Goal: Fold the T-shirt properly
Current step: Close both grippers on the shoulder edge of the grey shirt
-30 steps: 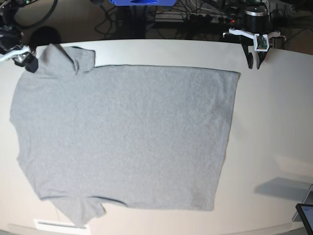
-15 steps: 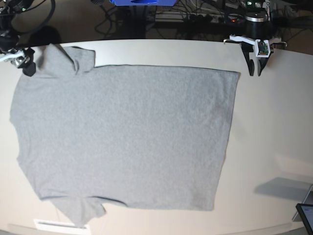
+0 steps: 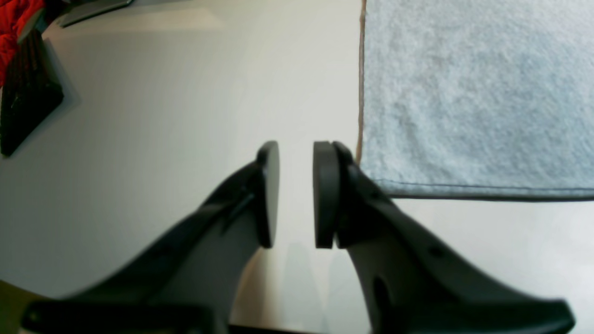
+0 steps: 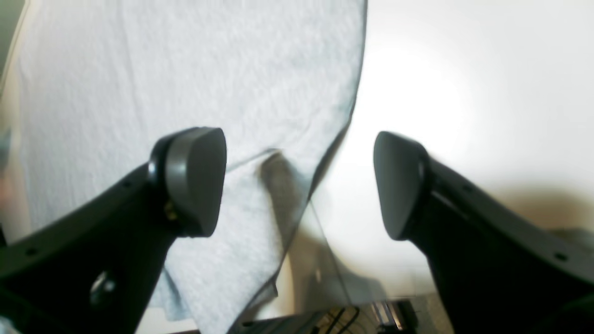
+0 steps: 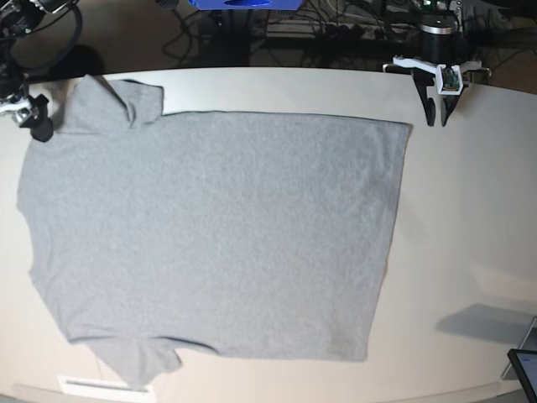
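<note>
One broad off-white table (image 5: 470, 210) fills most of the base view, glossy enough to throw soft glare, its far edge curving across the top of the frame. Behind that edge the room is dark: a tangle of black cables (image 5: 336, 34), and a blue object (image 5: 243, 4) at top centre. A dark screen corner (image 5: 524, 369) pokes in at lower right. The T-shirt (image 5: 210, 235) lies flat, plain grey side up, spread over the left and centre of the frame, hem edge toward the right, one sleeve at upper left and the other at the lower left. My left gripper (image 5: 436, 113) hangs at upper right, just past the shirt's hem corner, apart from the cloth; its fingers stand narrow, a slim gap between the pads, nothing in them. My right gripper (image 5: 35, 117) sits at the far upper left, beside the upper sleeve; in its wrist view the fingers (image 4: 195, 181) are spread wide, one over the cloth, one over bare table, gripping nothing. Against a second ago: the right gripper has drawn further toward the left edge of the frame and its fingers have widened; the left has shifted slightly; the shirt lies unchanged.
</note>
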`<state>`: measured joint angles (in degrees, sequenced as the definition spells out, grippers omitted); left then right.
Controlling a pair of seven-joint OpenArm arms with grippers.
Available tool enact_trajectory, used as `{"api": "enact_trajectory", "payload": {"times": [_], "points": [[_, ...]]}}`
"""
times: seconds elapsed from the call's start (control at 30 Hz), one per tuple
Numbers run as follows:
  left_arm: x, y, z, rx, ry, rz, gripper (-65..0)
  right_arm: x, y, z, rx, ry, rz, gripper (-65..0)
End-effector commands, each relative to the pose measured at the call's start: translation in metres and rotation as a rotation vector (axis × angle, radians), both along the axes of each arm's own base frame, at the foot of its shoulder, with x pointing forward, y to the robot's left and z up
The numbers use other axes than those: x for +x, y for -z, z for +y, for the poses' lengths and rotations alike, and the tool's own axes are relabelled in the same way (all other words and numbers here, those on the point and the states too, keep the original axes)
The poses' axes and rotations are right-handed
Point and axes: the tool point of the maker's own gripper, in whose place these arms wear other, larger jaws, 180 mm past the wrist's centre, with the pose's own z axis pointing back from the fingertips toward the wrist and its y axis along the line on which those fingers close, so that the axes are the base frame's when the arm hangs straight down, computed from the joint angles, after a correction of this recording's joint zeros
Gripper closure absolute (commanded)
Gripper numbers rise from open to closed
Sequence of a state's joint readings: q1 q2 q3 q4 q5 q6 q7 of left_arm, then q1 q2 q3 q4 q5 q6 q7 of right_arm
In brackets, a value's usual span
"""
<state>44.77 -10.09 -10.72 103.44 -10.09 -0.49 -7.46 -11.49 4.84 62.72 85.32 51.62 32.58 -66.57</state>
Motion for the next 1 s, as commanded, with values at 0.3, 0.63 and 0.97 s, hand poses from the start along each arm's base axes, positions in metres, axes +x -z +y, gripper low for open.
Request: {"api": "enact_trajectory", "payload": {"times": [0.3, 0.63, 0.97], "points": [[0.003, -0.011, -0.002, 0.013, 0.017, -0.037, -13.4, -0.003, 0.004, 0.003, 0.004, -0.019, 0.031, -47.3], [0.003, -0.010, -0.003, 0.010, 0.018, -0.038, -13.4, 0.011, 0.006, 0.023, 0.015, -0.092, 0.025, -47.3], [0.003, -0.010, -0.003, 0.010, 0.018, -0.037, -13.4, 0.020, 0.003, 0.023, 0.019, -0.093, 0.008, -34.8]]}}
